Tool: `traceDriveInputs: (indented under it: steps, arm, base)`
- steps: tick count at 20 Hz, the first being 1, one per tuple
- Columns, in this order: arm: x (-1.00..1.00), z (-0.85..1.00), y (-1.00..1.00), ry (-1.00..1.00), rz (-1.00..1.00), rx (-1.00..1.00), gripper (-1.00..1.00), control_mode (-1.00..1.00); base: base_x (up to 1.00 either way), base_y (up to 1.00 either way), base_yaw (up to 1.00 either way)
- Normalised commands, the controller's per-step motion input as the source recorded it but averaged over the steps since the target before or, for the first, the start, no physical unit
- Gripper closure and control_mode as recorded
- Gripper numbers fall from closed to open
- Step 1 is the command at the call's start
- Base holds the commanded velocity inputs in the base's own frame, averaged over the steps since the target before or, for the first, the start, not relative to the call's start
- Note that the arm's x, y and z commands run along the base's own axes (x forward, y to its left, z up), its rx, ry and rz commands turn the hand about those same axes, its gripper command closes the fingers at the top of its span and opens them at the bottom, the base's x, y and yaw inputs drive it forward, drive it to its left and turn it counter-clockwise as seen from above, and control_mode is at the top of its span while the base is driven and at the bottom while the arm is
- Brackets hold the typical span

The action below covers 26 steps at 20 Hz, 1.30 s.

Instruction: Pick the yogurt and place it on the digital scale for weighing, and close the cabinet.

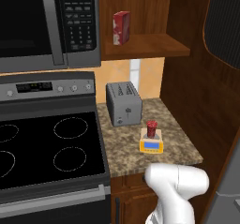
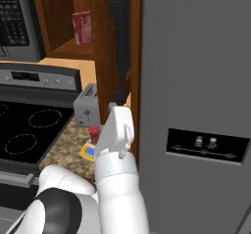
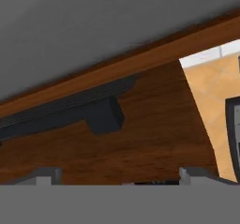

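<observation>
Here the speckled granite counter carries the toaster toward its back edge and the digital scale near its front edge, the yogurt standing on its plate. The cabinet door stands open beside the counter's right edge; a red carton sits inside. The door's handle lies close before the gripper, fingertips spread apart. No writing reads clearly.

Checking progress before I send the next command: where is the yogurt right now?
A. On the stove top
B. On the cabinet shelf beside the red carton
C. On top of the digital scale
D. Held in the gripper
C: the yogurt stands upright on the plate of the digital scale, on the counter in front of the toaster.
</observation>
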Motion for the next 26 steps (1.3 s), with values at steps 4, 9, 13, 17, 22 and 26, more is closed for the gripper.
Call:
traceDriveInputs:
  steps: [4,9,13,17,22,26]
  arm:
    - [0.00,0.00,-0.58,0.01,0.01,0.00,-1.00,-1.00]
    - [0.00,0.00,-0.26,0.05,0.01,0.00,-1.00,-1.00]
    - [0.68,0.00,0.04,0.11,0.00,-0.05,-1.00,-1.00]
    - [0.70,-0.01,-0.19,0.08,0.04,0.00,-1.00,-1.00]
    - [0.38,0.00,-0.03,0.01,0.06,-0.01,-1.00,-1.00]
    - [0.39,0.04,0.66,0.00,0.06,-0.01,-1.00,-1.00]
  base:
    - [0.00,0.00,0.00]
    - [0.00,0.00,0.00]
    - [0.00,0.00,0.00]
    - [0.00,0.00,0.00]
    - [0.00,0.00,0.00]
    - [0.00,0.00,0.00]
